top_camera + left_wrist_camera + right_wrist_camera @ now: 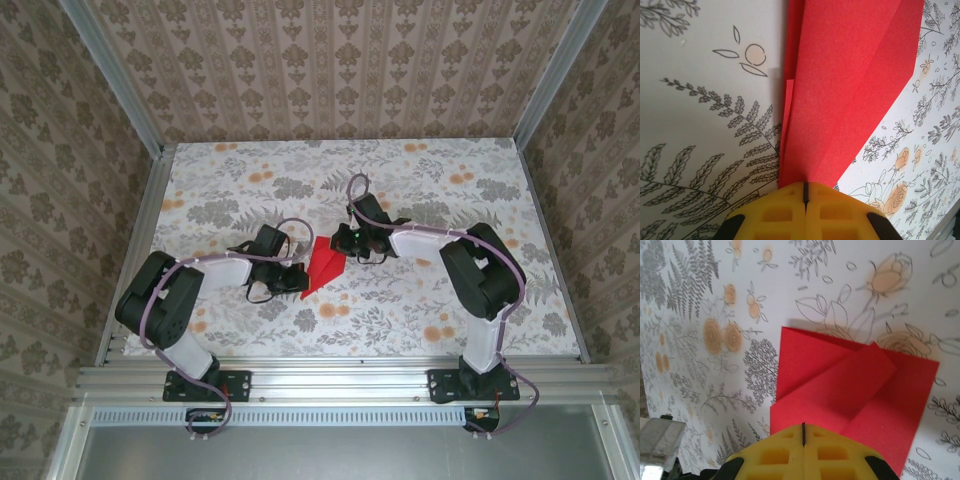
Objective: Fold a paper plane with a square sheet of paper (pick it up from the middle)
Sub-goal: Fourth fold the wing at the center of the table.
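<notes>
Top external: creased red paper plane (325,265)

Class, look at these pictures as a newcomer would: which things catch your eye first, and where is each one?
First comes the bright red paper, partly folded, lying in the middle of the flower-patterned table. Next, the two grippers flank it: the left gripper at its near left edge and the right gripper at its far end. In the wrist views their yellow fingers are shut, tips right at the paper.
</notes>
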Controlling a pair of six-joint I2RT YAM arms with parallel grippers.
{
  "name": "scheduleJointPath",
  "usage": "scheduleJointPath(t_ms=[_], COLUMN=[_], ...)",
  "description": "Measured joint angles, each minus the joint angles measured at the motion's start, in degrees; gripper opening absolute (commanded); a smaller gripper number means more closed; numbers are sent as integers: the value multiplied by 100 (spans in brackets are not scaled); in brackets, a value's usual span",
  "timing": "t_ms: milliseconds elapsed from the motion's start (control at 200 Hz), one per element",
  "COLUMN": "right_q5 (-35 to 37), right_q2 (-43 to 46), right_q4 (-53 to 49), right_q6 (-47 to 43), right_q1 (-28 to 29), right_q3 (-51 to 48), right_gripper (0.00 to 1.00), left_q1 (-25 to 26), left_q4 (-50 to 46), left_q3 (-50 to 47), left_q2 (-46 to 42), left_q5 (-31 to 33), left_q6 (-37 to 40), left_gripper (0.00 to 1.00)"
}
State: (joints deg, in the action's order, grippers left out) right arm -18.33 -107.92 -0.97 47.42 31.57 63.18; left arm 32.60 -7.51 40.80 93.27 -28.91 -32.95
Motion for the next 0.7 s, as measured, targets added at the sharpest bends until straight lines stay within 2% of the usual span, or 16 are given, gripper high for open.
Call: scheduleJointPath(t_ms=[315, 700], right_q5=[-210, -380], right_q2=[-136, -595], right_q4=[463, 605], right_q6=[229, 361], right_q1=[284, 308], right_q3=[-4, -2], right_gripper=[0, 0], left_q1=[0, 0], left_q4=[0, -68], left_q3=[13, 59], left_q2=[9, 13], left_q5=[0, 7], left_q6=[-4, -72], left_gripper=[0, 0])
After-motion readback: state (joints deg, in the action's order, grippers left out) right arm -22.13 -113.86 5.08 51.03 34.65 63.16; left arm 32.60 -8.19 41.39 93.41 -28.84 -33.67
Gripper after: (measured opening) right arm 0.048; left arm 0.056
